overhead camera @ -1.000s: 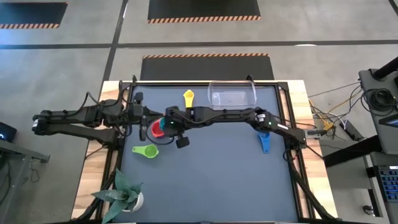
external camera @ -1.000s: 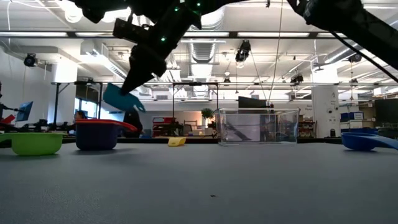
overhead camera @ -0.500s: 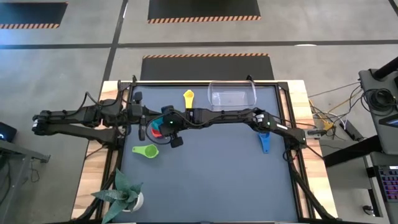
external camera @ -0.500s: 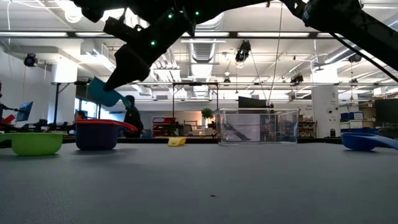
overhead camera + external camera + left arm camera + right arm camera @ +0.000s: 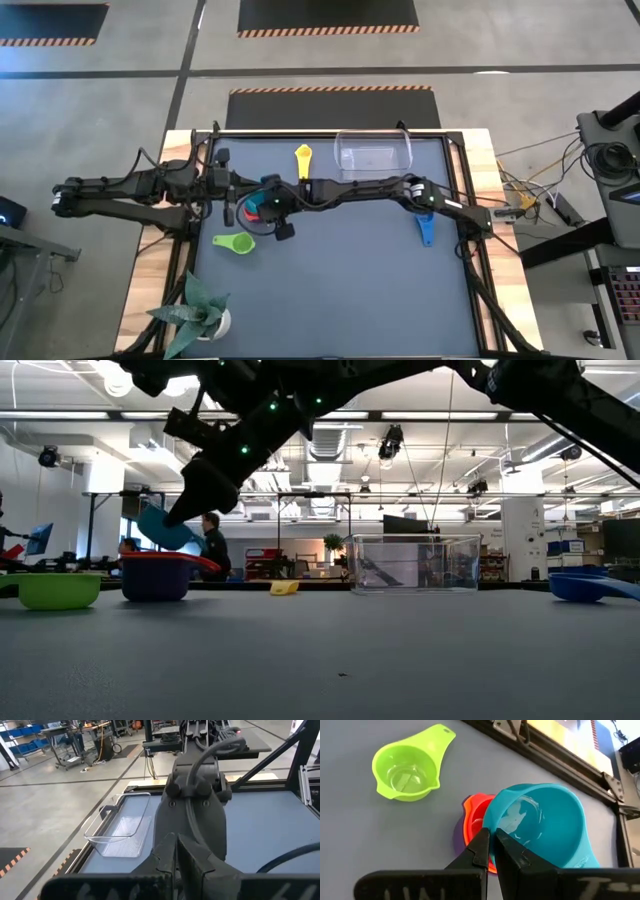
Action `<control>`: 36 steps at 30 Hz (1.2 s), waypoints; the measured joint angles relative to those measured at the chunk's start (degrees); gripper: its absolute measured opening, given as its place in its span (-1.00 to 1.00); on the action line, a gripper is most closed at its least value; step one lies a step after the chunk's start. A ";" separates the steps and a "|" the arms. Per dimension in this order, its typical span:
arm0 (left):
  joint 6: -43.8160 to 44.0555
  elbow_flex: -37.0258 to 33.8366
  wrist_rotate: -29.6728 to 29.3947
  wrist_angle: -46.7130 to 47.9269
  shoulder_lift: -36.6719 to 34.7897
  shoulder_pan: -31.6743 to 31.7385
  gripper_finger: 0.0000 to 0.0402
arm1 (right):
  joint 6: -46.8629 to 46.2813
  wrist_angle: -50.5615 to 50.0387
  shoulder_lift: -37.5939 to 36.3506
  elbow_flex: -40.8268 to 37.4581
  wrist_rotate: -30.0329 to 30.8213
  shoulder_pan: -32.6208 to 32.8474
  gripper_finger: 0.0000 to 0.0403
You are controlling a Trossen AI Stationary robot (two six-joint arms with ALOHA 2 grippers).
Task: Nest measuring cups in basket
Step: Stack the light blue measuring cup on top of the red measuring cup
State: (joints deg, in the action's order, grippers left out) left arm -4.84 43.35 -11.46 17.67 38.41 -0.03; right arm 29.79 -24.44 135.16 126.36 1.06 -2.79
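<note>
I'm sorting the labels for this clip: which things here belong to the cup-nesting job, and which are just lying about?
Job:
- cyan cup, held by the right gripper above the red cup
- green cup
- yellow cup
- blue cup
- clear basket

Lying about:
- potted plant at the table's corner
- left gripper, shut, waiting at the table's left edge

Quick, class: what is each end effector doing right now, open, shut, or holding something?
Left end effector: shut, holding nothing, parked at the table's left edge.
Right end effector: shut on the cyan cup, just above the red cup.
</note>
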 joint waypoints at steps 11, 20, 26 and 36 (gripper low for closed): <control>0.00 0.00 0.01 0.06 0.00 0.00 -1.00 | 0.19 1.59 2.47 -0.04 0.02 0.02 -0.79; 0.00 0.00 0.02 0.07 0.07 0.00 -1.00 | -0.65 2.51 2.52 -0.04 0.17 0.02 -0.48; 0.03 0.00 0.02 0.25 0.07 0.00 -1.00 | -0.01 -0.14 0.84 -0.04 0.72 0.28 -0.43; 2.56 -0.02 -1.57 1.91 0.46 0.00 -1.00 | -0.08 -15.06 -6.82 -0.04 4.12 0.99 -0.70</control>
State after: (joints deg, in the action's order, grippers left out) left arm -2.28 43.33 -13.03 19.59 38.88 -0.03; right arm 29.71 -39.51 128.35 126.32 5.18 -1.79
